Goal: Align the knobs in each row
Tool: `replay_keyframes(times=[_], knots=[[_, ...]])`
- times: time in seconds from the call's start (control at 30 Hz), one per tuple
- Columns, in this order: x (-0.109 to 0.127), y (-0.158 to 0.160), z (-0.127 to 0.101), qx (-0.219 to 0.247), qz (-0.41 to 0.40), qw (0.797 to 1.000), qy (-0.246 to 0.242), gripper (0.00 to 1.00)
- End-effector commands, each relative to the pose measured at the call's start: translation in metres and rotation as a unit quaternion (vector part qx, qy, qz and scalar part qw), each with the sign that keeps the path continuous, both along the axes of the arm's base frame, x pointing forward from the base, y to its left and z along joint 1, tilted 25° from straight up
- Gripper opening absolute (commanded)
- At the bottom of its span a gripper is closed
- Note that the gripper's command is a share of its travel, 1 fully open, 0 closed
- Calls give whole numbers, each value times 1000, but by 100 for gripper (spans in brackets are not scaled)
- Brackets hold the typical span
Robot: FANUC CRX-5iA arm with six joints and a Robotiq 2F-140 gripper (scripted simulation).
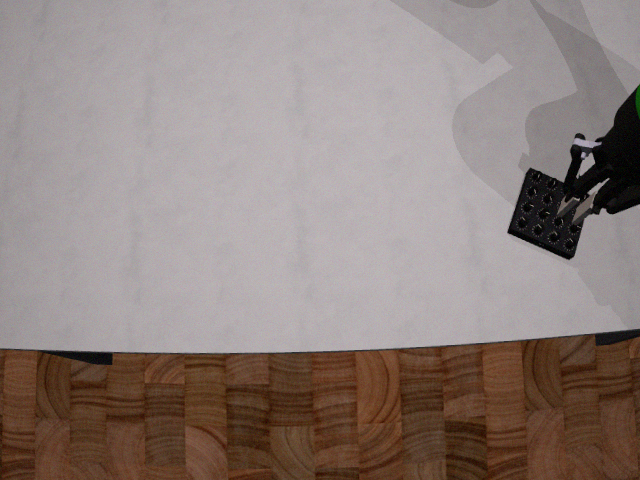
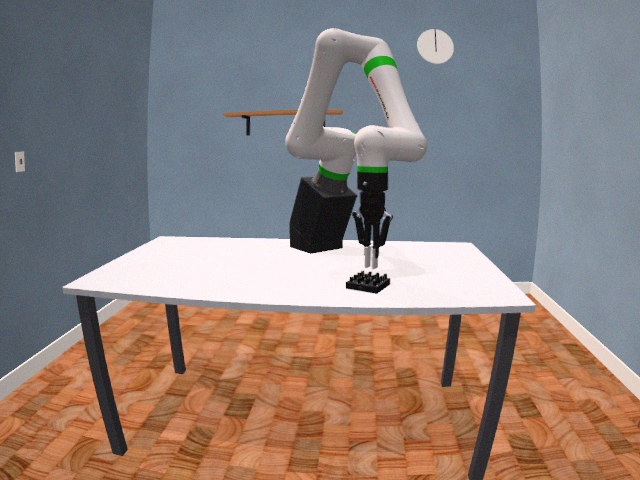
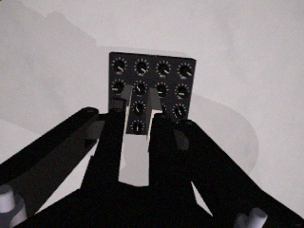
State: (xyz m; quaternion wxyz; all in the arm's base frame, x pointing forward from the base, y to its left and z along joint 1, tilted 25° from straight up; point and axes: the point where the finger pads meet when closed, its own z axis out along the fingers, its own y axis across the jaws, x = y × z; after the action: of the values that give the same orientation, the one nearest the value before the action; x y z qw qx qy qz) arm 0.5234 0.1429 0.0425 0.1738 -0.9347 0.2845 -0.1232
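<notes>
The black knob box point(image 1: 540, 244) point(image 2: 361, 286) point(image 3: 152, 56) stands on the table. My gripper point(image 1: 567, 219) point(image 2: 370, 267) point(image 3: 139, 98) is open by a narrow gap, nothing between its fingers, its tips just above the knobs. In the wrist view the far row's knobs, such as the leftmost point(image 3: 120, 66) and rightmost point(image 3: 185, 71), point to the lower right. In the second row, the first point(image 3: 118, 87), third point(image 3: 161, 90) and fourth point(image 3: 181, 91) seem to point left; the second point(image 3: 141, 88) shows between the fingers, its direction unclear. The fingers hide parts of the two nearer rows.
The white table point(image 1: 289, 206) point(image 2: 222, 273) carries the box near its front edge, right of centre. The arm's black base point(image 2: 320, 217) stands at the back of the table. Shadows of the arm fall around the box.
</notes>
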Motion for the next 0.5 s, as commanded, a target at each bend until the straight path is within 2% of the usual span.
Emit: replay_keyframes(times=[0.0, 0.13, 0.2, 0.27, 0.47], knots=[[0, 0, 1, 21, -64, 998, 17, 12], [-1, -1, 2, 47, -137, 989, 37, 12], [-1, -1, 2, 47, -137, 989, 37, 12], [-1, -1, 3, 69, -195, 977, 53, 12], [-1, -1, 4, 102, -286, 950, 79, 12]])
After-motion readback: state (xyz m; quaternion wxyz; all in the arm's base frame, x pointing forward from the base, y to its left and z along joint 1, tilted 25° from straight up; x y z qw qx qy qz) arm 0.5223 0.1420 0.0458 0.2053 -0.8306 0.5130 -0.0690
